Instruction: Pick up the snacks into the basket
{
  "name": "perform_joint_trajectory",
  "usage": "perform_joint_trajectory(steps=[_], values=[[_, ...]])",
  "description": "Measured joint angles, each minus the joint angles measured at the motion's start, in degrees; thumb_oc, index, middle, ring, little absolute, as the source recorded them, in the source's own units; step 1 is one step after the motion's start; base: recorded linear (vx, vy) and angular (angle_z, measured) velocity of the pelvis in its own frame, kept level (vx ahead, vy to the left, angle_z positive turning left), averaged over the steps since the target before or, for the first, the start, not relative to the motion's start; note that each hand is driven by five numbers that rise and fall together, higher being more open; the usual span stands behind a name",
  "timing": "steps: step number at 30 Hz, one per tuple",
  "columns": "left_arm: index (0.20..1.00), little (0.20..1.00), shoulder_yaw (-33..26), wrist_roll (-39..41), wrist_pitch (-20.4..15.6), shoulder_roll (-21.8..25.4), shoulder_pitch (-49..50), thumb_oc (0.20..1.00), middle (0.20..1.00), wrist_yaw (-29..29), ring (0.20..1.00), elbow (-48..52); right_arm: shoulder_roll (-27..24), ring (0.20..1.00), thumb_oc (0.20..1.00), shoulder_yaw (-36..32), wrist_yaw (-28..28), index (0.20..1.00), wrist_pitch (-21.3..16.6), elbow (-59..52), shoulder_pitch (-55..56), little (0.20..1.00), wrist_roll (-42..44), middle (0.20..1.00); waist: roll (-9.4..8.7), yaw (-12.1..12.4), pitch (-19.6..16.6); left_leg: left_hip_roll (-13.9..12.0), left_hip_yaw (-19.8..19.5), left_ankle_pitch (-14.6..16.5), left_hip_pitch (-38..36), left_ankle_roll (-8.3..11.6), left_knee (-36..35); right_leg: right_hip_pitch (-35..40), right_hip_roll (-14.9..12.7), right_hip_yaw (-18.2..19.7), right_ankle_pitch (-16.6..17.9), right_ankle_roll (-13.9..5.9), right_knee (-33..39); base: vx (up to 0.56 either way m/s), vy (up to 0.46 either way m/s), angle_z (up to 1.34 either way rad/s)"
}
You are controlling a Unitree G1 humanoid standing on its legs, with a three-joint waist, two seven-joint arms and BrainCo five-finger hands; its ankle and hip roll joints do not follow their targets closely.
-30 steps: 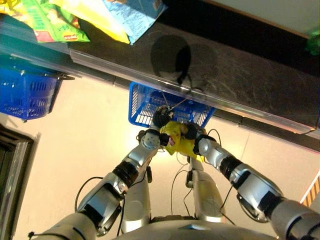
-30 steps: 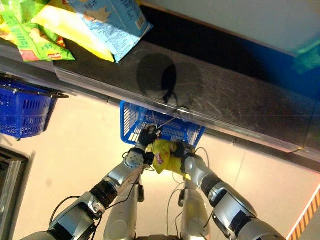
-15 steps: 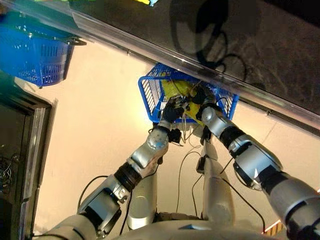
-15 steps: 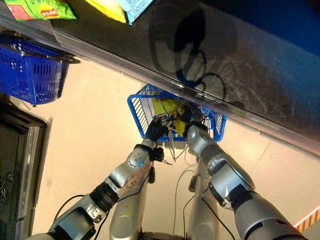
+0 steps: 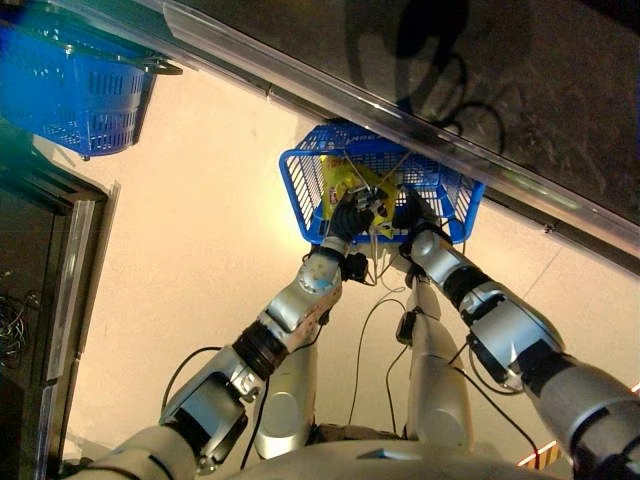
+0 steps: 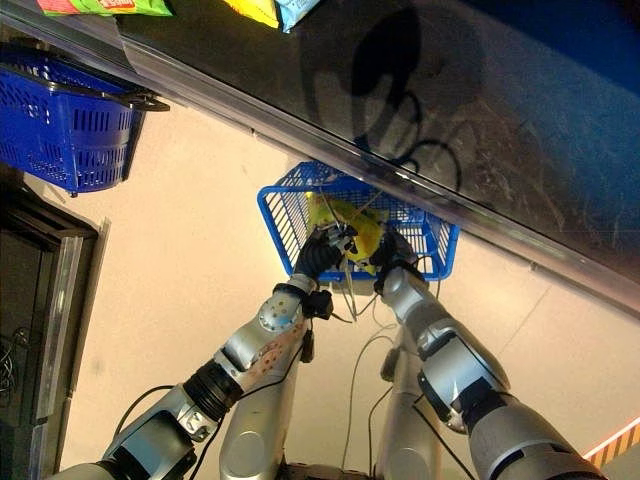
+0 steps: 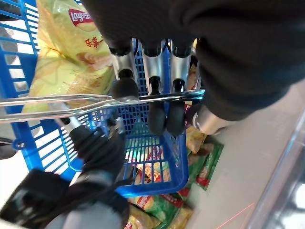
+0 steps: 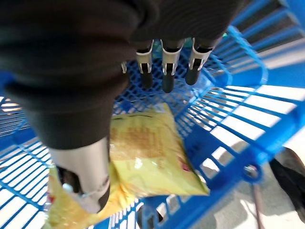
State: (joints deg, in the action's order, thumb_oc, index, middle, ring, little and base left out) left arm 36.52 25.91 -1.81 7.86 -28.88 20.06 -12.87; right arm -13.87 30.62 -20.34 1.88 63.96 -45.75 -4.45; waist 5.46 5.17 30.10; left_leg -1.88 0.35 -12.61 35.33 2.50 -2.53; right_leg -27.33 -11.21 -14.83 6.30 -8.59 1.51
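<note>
the blue basket [image 5: 300, 200] is hanging from the left hand above the pale floor [image 5: 190, 250] just in front of the robot, tucked partly under the near edge of the dark counter [image 5: 560, 90]. a yellow snack bag [image 8: 147, 157] is lying inside it, on the mesh bottom; in the eye views the same bag is showing between the two hands, toward the left half of the basket.

the left hand [image 7: 152, 102] is reaching over the near rim of the basket, and its fingers are curling round the basket's metal wire handle [image 7: 47, 101], gripping it. the right hand [image 8: 164, 71] is hovering inside the basket just above the yellow bag, its fingers hanging straight and relaxed, holding nothing and apart from the bag.

in the left wrist view, more snack packets [image 7: 157, 202], green and yellow, are lying just beyond the basket's wall.

far to the left, a second blue basket [image 6: 70, 120] is standing on the floor beside the counter, well apart from the first. at the far left end of the counter, a few snack bags [image 6: 110, 6] are lying on top, green, yellow and light blue, cut off by the edge of the view.
</note>
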Motion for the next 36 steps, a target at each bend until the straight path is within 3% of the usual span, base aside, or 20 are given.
perform_joint_trajectory(steps=[2, 6, 9, 10, 12, 13, 15, 18, 19, 22, 25, 27, 29, 31, 32, 33, 36], values=[[0.2, 0.2, -2.15, -0.41, 0.45, -0.36, 0.73, 0.2, 0.2, -0.25, 0.2, -3.19, -0.26, 1.0, 1.0, -1.02, 0.41, 1.0, -0.63, -6.97, 6.79, 1.0, 2.32, 1.0, -0.06, -0.26, 0.04, 0.45, -0.27, 0.02, -2.71, -0.03, -0.17, 3.29, -0.42, -0.23, -0.68, -0.43, -0.06, 0.01, 0.05, 0.24], [0.2, 0.2, -7.15, -5.23, 1.32, 2.82, 3.67, 0.2, 0.2, 0.95, 0.2, -11.47, 1.55, 1.0, 1.0, -2.9, 2.16, 1.0, -2.05, -7.67, 15.77, 1.0, 5.45, 1.0, -0.45, -2.95, -0.11, 0.63, -0.36, 0.09, -9.46, -0.04, -0.93, 10.14, -0.47, -0.13, -1.99, -0.99, -0.18, 0.04, 0.052, 0.15], [0.2, 0.2, -10.17, -11.8, 1.84, 3.16, 3.53, 0.2, 0.2, 1.75, 0.2, -20.11, 1.08, 1.0, 1.0, -5.85, 2.45, 1.0, -2.78, -8.81, 19.34, 1.0, 6.2, 1.0, -1.18, -3.19, 0.0, 0.34, 0.13, -0.01, -13.04, -0.14, -1.26, 13.47, -0.14, 0.12, -1.65, -0.71, -0.01, 0.07, 0.08, -0.08], [0.2, 0.2, -11.74, -14.39, 2.6, 5.22, 5.75, 0.2, 0.2, 2.95, 0.2, -23.1, 0.09, 1.0, 1.0, -6.27, 2.4, 1.0, -3.06, -9.31, 21.8, 1.0, 6.2, 1.0, -2.82, -4.6, -0.13, 0.24, 0.63, 0.03, -15.78, -0.1, -1.46, 15.77, -0.12, 0.54, -1.65, -0.71, 0.04, 0.13, 0.116, -0.14], [0.2, 0.2, -13.94, -17.96, 2.64, 5.35, 6.21, 0.2, 0.2, 2.95, 0.2, -31.35, -0.18, 1.0, 1.0, -8.77, 2.58, 1.0, -3.14, -9.52, 24.48, 1.0, 6.18, 1.0, -4.72, -4.79, -0.05, 0.25, 1.41, 0.31, -20.21, 0.0, -2.19, 19.65, -0.19, 1.08, -1.74, -0.77, 0.25, 0.13, 0.095, -0.17], [0.2, 0.2, -17.76, -18.54, 2.77, 5.33, 7.53, 0.2, 0.2, 3.0, 0.2, -38.14, -0.16, 1.0, 1.0, -10.39, 2.81, 1.0, -3.17, -10.42, 27.43, 1.0, 6.15, 1.0, -6.77, -5.63, -0.82, 0.22, 1.95, 1.03, -23.81, 0.23, -2.41, 22.92, -0.25, 1.54, -2.16, -0.86, 0.45, 0.12, 0.089, -0.19], [0.2, 0.2, -20.94, -19.9, 4.26, 5.76, 9.55, 0.2, 0.2, 3.83, 0.2, -44.1, -0.02, 1.0, 1.0, -12.13, 3.05, 1.0, -3.26, -12.76, 31.28, 1.0, 6.13, 1.0, -8.98, -6.05, -3.19, -0.14, 2.71, 2.27, -25.81, 0.36, -2.39, 24.39, -0.15, 2.16, -3.12, -1.02, 0.61, 0.1, 0.08, -0.2], [0.2, 0.2, -25.48, -22.72, 5.63, 5.55, 11.16, 0.2, 0.2, 3.58, 0.2, -50.99, -0.58, 1.0, 1.0, -15.8, 4.01, 1.0, -3.09, -20.81, 39.62, 1.0, 6.12, 1.0, -10.83, -5.8, -5.51, -0.58, 4.43, 2.33, -27.29, 0.11, -2.47, 24.92, 0.07, 3.45, -2.81, -0.58, -0.39, 0.11, 0.079, -0.15], [0.2, 0.2, -25.71, -22.92, 6.17, 5.71, 12.5, 0.2, 0.2, 3.55, 0.2, -51.6, -0.36, 1.0, 1.0, -15.87, 4.08, 1.0, -3.16, -21.19, 41.09, 1.0, 6.15, 1.0, -11.27, -6.94, -6.26, -0.48, 4.57, 2.51, -27.59, 0.17, -2.48, 24.94, -0.05, 3.74, -2.83, -0.63, -0.45, 0.14, 0.036, -0.2], [0.2, 0.2, -33.46, -24.71, 6.14, 5.52, 16.29, 0.2, 0.2, 2.31, 0.2, -54.09, 0.3, 1.0, 1.0, -17.68, 6.86, 1.0, -3.93, -32.06, 48.58, 1.0, 6.92, 1.0, -12.06, -7.73, -8.21, -1.11, 6.28, 3.19, -29.73, 0.1, -2.5, 25.09, -0.15, 6.69, -2.91, -0.75, -1.69, 0.03, -0.063, -0.35], [0.2, 0.2, -34.43, -25.18, 6.12, 5.8, 18.93, 0.2, 0.2, 1.95, 0.2, -53.56, 0.54, 1.0, 1.0, -18.7, 8.55, 1.0, -4.97, -38.42, 52.11, 1.0, 8.69, 1.0, -11.61, -7.32, -10.28, -2.7, 9.05, 3.61, -31.4, 0.42, -2.63, 24.34, 0.2, 6.28, -2.39, -0.24, -2.68, 0.0, -0.185, -0.54], [0.2, 0.2, -34.24, -27.21, 5.98, 5.11, 21.44, 0.2, 0.2, 1.7, 0.2, -53.68, 0.21, 1.0, 1.0, -18.81, 9.9, 1.0, -5.65, -40.77, 53.23, 1.0, 9.75, 1.0, -10.35, -7.27, -13.38, -4.19, 10.56, 3.78, -31.56, 0.78, -2.85, 23.58, -1.0, 5.46, -2.96, 0.45, -3.44, -0.01, -0.218, -0.39], [0.2, 0.2, -33.92, -28.58, 5.94, 4.57, 21.97, 0.2, 0.2, 1.44, 0.2, -53.68, 0.03, 1.0, 1.0, -19.52, 10.52, 1.0, -5.86, -43.52, 53.85, 1.0, 10.68, 1.0, -9.79, -7.29, -14.62, -5.05, 10.75, 3.41, -31.65, 1.78, -2.83, 22.93, -1.99, 4.86, -3.88, -0.4, -4.64, -0.03, -0.357, -0.18], [0.2, 0.2, -33.3, -29.65, 5.91, 4.16, 23.47, 0.2, 0.2, 1.34, 0.2, -53.39, -0.42, 1.0, 1.0, -20.73, 11.24, 1.0, -6.16, -50.75, 55.47, 1.0, 12.14, 1.0, -7.47, -7.31, -17.3, -8.36, 14.1, 2.42, -31.58, 3.31, -2.66, 21.51, -3.86, 5.74, -5.26, -1.45, -8.06, -0.07, -0.362, -0.21], [0.2, 0.2, -33.0, -29.62, 5.75, 3.98, 24.08, 0.2, 0.2, 1.41, 0.2, -53.35, -0.82, 1.0, 1.0, -20.99, 11.26, 1.0, -7.03, -51.86, 55.96, 1.0, 12.53, 1.0, -6.97, -7.34, -18.37, -9.11, 13.56, 2.52, -31.7, 3.71, -2.65, 21.48, -3.3, 5.92, -5.83, -2.41, -7.78, -0.12, -0.436, -0.43], [0.2, 0.2, -32.86, -29.63, 5.38, 2.73, 25.28, 0.2, 0.2, 1.32, 0.2, -53.25, -2.16, 1.0, 1.0, -21.86, 11.19, 1.0, -7.46, -52.13, 55.0, 1.0, 13.15, 1.0, -4.37, -7.21, -19.81, -11.31, 13.11, 2.57, -31.69, 4.07, -2.49, 20.72, -0.66, 6.16, -5.79, -1.01, -7.85, -0.16, -0.553, -0.5], [0.2, 0.2, -31.69, -29.59, 4.84, -1.21, 26.54, 0.2, 0.2, 1.96, 0.2, -52.78, -6.76, 1.0, 1.0, -24.2, 10.79, 1.0, -7.84, -53.05, 55.24, 1.0, 13.84, 1.0, -0.24, -7.55, -21.97, -14.79, 12.69, 1.53, -29.69, 3.54, 0.83, 19.32, 3.28, 5.94, -6.3, 0.82, -8.63, -0.18, -0.458, -0.28]])
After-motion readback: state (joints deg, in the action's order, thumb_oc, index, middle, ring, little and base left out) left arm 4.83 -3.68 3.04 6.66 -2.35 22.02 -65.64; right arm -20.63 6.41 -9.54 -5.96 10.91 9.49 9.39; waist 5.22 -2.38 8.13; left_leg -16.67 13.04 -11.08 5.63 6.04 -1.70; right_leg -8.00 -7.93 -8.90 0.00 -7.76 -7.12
